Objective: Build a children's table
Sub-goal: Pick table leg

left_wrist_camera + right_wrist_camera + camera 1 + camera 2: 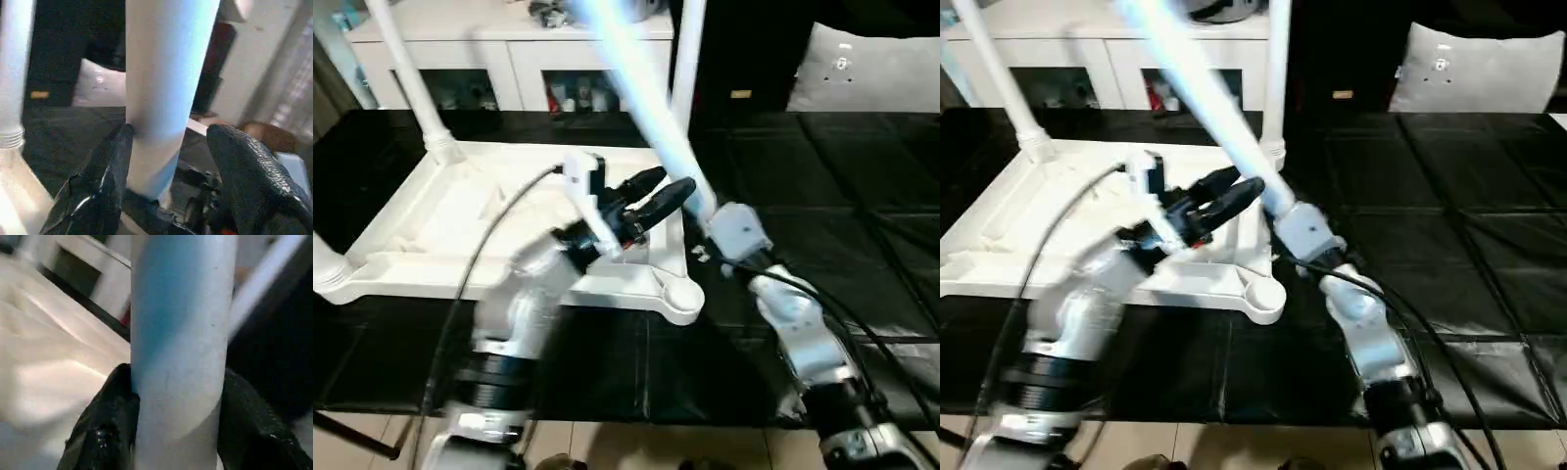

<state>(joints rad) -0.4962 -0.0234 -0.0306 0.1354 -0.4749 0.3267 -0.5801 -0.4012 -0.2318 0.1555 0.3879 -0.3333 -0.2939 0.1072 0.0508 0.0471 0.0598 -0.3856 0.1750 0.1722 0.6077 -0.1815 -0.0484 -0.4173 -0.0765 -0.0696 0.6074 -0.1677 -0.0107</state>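
The children's table top point(460, 215) lies upside down on the black work table. White legs stand in its far left point(411, 69), far right point(685, 59) and near left point(323, 259) corners. The near right socket point(683, 294) holds nothing. My right gripper point(710, 215) is shut on the lower end of a fourth leg point(636, 69), which tilts up and back to the left above that corner. In the right wrist view both fingers point(112, 411) press the leg point(181, 308). My left gripper point(656, 191) is open around the same leg point(166, 73); one finger point(102, 176) touches it, the other point(249, 166) stands apart.
A white cabinet point(509, 49) runs along the back and a grey cushion point(871, 69) lies at the back right. The black work table point(822, 196) stretches out to the right of the white top. Cables point(480, 245) trail over my forearms.
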